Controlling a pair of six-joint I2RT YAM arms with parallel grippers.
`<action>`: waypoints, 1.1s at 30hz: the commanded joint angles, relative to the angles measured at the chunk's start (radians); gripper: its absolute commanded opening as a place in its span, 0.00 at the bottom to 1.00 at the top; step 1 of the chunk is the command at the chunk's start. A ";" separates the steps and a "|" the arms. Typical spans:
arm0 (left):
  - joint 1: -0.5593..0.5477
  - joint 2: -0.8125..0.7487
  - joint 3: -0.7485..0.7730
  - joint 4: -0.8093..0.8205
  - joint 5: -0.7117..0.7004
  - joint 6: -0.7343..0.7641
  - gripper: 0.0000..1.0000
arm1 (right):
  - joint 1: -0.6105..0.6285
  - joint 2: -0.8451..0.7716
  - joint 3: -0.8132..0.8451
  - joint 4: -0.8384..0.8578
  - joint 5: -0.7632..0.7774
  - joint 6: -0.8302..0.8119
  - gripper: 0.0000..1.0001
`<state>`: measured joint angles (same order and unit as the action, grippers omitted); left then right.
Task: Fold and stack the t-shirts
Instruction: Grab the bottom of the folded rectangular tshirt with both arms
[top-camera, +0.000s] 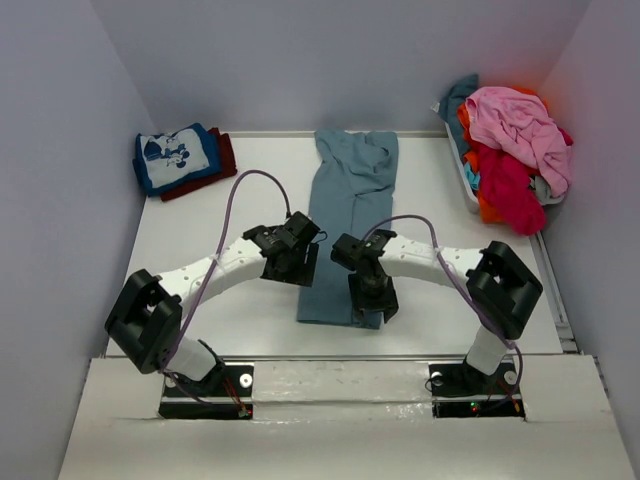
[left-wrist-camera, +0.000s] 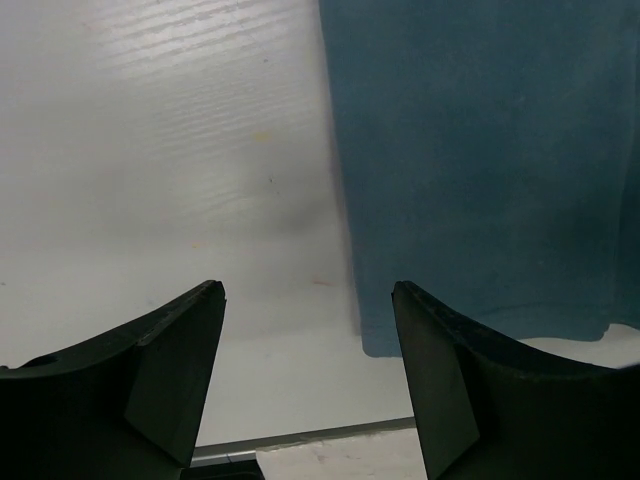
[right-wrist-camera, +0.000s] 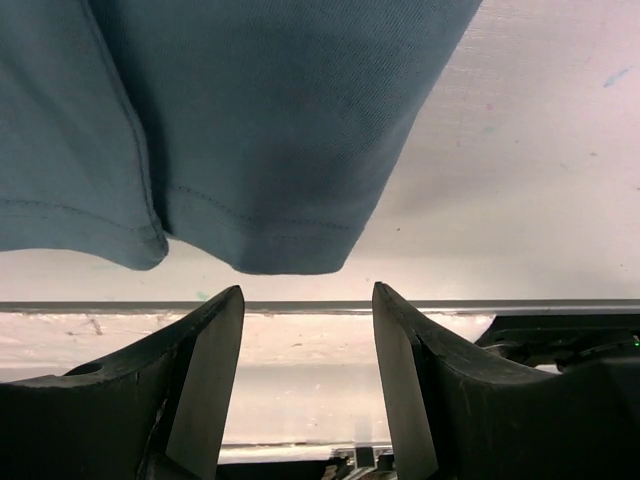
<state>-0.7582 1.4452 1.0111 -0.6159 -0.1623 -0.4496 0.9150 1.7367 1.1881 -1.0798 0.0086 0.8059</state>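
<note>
A plain slate-blue t-shirt (top-camera: 350, 220) lies on the table as a long narrow strip running from the back to the near edge. My left gripper (top-camera: 298, 270) hovers open at the strip's left edge. In the left wrist view the t-shirt (left-wrist-camera: 480, 150) fills the upper right, and the left gripper (left-wrist-camera: 308, 292) holds nothing. My right gripper (top-camera: 380, 303) is open over the strip's near right corner. The right wrist view shows the hem of the t-shirt (right-wrist-camera: 250, 130) just beyond the empty right gripper (right-wrist-camera: 308, 290). A blue cartoon-print t-shirt (top-camera: 177, 155) lies folded on a dark red one (top-camera: 222, 160) at the back left.
A white basket (top-camera: 463, 175) at the back right holds a heap of pink (top-camera: 520, 125), red, orange and teal t-shirts. Walls close the table on the left, back and right. The table's near edge (right-wrist-camera: 500, 306) runs just beyond the right gripper's fingers.
</note>
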 joint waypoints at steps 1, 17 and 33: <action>-0.010 -0.026 -0.034 -0.002 0.015 -0.046 0.80 | -0.015 -0.017 -0.047 0.057 0.011 0.027 0.60; -0.049 0.057 -0.086 0.062 0.138 -0.063 0.81 | -0.084 -0.009 -0.124 0.152 -0.039 -0.017 0.60; -0.078 0.104 -0.075 0.051 0.155 -0.074 0.81 | -0.105 0.000 0.011 0.107 -0.047 -0.071 0.59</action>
<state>-0.8295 1.5471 0.9291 -0.5568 -0.0154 -0.5114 0.8219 1.7569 1.1530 -0.9573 -0.0521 0.7509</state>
